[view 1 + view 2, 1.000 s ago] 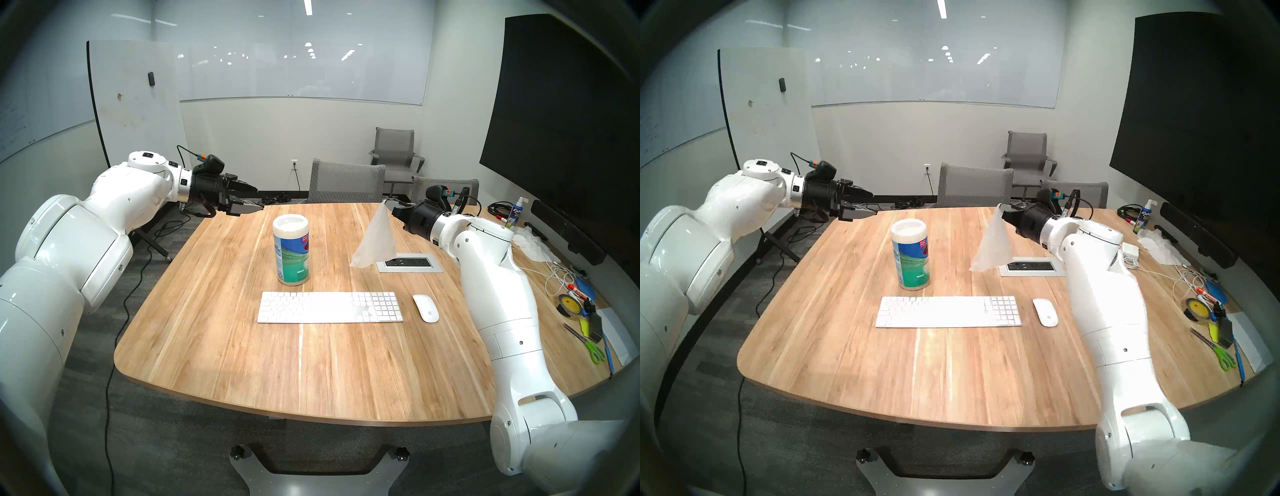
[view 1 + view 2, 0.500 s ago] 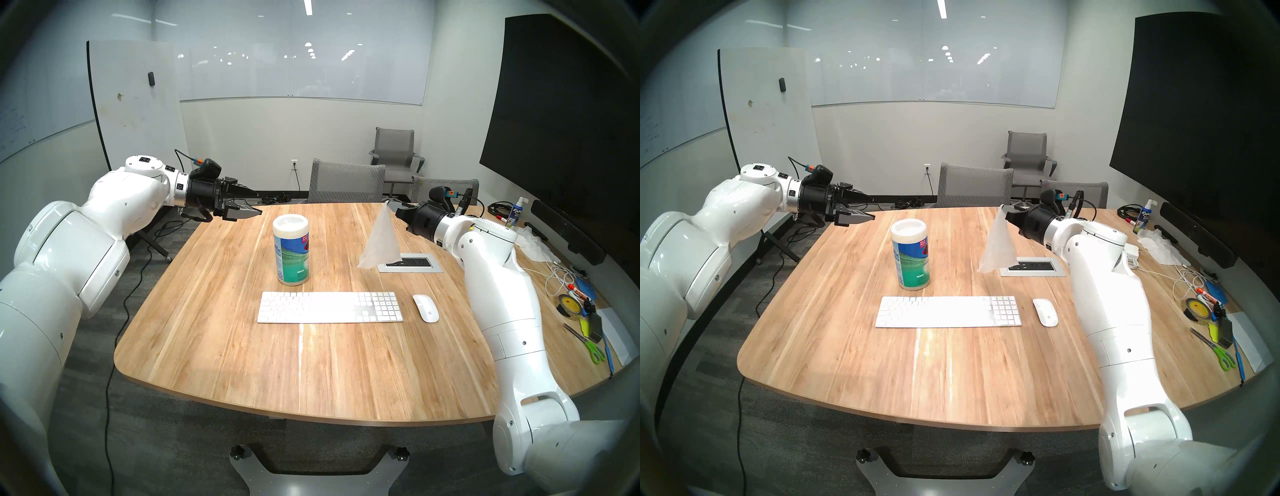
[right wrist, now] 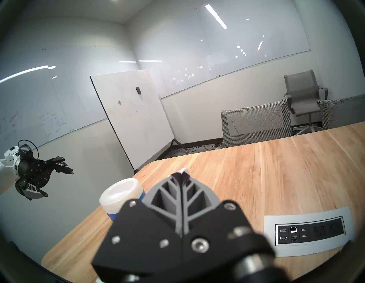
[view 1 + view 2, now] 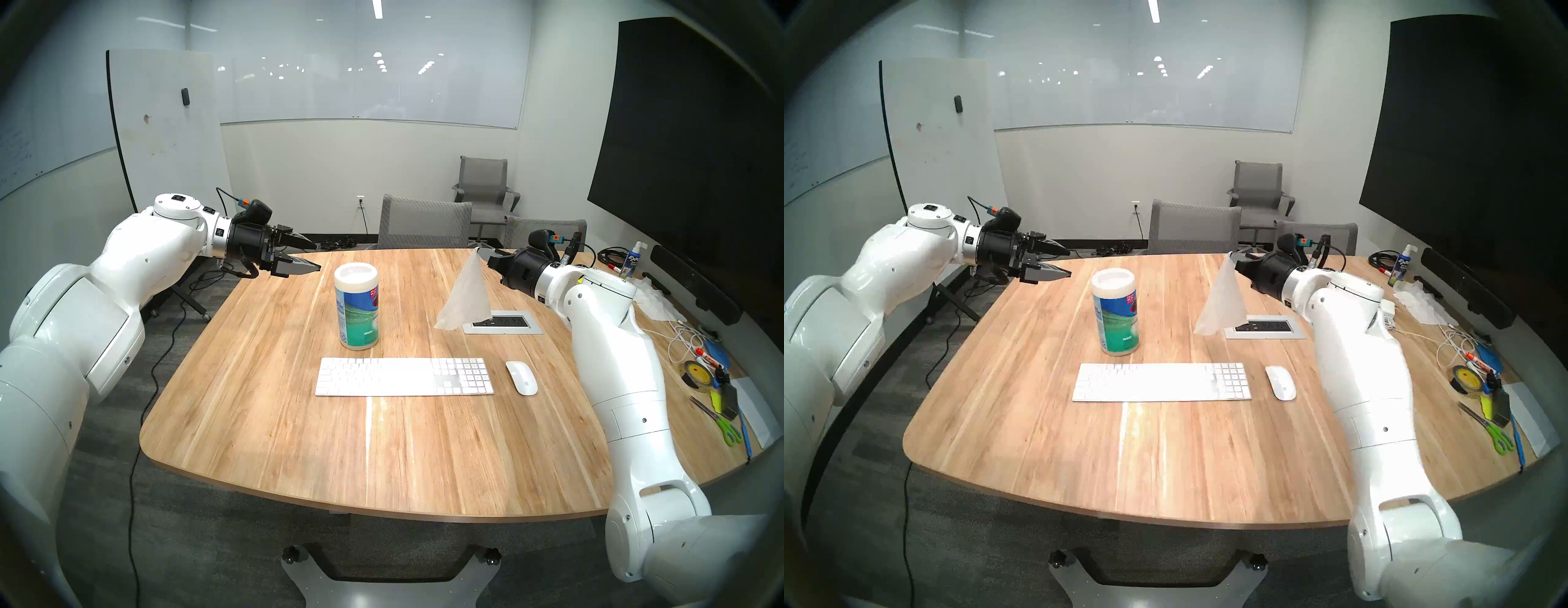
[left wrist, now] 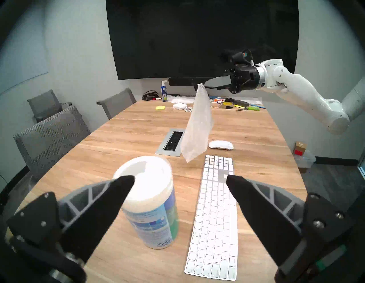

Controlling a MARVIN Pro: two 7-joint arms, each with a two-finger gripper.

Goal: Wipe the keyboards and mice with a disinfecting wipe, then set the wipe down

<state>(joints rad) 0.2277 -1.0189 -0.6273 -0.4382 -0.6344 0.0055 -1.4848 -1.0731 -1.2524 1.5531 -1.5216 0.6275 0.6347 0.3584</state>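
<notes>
A wipe (image 3: 184,170) hangs from the pinched right tool (image 3: 182,174)

spray bottle (image 4: 633,260), far right of table: blue label, white lettering "expo", finer print below too small to read.
wipes canister (image 4: 356,312): red patch with white print and small text near the base, illegible.
mouse (image 4: 521,377): faint grey logo, no lettering.
wall whiteboard (image 3: 29,122): faint handwriting, unreadable.
</notes>
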